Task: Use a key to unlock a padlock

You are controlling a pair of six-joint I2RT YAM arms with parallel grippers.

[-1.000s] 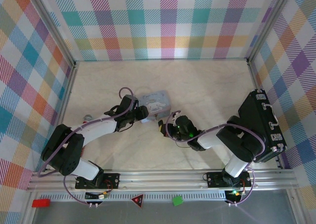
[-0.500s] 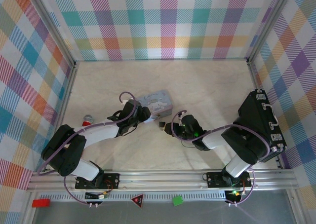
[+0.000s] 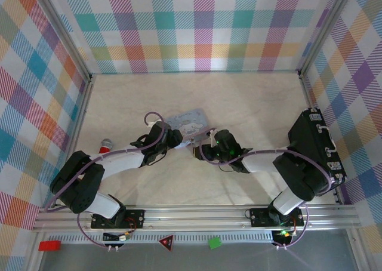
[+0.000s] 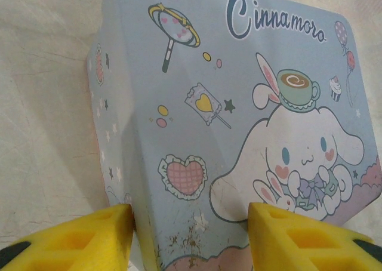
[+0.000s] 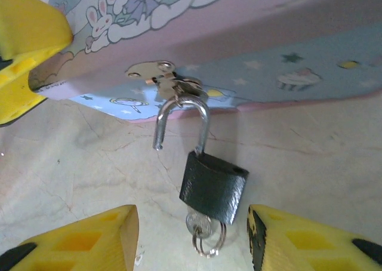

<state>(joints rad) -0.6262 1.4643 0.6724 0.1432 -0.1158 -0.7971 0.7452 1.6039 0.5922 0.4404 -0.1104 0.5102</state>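
Right hand (image 5: 192, 230) is open, fingers (image 5: 77, 241) either side of the padlock (image 5: 213, 187), which hangs by its sprung shackle (image 5: 179, 104) from the tin (image 5: 268, 38), key (image 5: 200, 225) in its base. Left hand (image 4: 190, 223) clamps the tin. A slip there likely drops tin and padlock onto the desk (image 5: 89, 163) and jolts the key out.

Your overhead camera looks steeply down on the whole table (image 3: 250, 98) from behind its near edge, far off. Your left wrist camera sits tight over the tin (image 4: 239, 104) lid. Your right wrist camera looks from low and close at the padlock (image 5: 213, 187) hanging at that tin's edge. All three views share the tin.
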